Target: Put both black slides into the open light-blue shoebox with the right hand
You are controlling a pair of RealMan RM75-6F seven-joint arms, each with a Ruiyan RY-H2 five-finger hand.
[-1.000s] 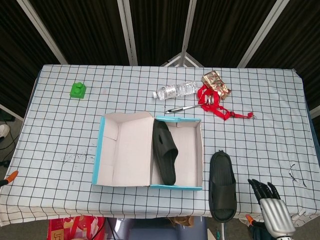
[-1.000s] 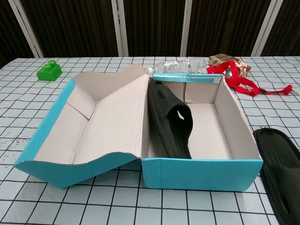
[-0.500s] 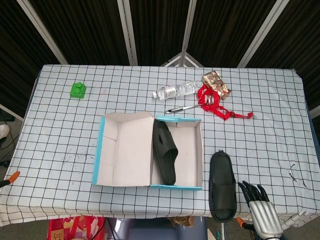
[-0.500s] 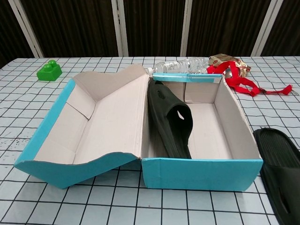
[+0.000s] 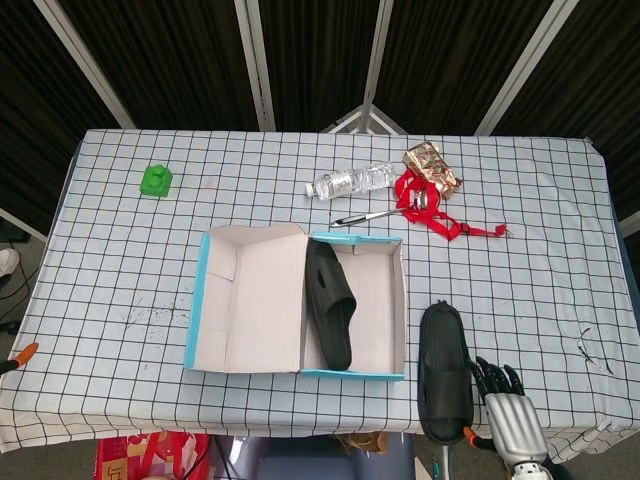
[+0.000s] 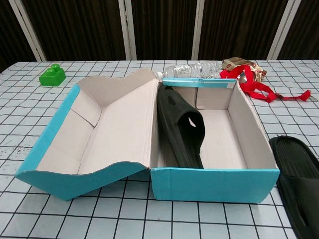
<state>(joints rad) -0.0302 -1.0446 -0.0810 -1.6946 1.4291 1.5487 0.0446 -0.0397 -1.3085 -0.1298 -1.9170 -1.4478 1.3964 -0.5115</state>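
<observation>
Reaching for the second slide (image 5: 445, 372), we have our right hand (image 5: 503, 410) just beside it at the table edge, fingers apart, holding nothing. One slide (image 6: 182, 128) already stands on edge in the shoebox (image 5: 399, 312). Light, rubbery, bendy, we judge: best gripped across the strap.

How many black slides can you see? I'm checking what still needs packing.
2. One slide stands on its side inside the shoebox; the other slide lies on the table right of the box, beside the right hand.
</observation>
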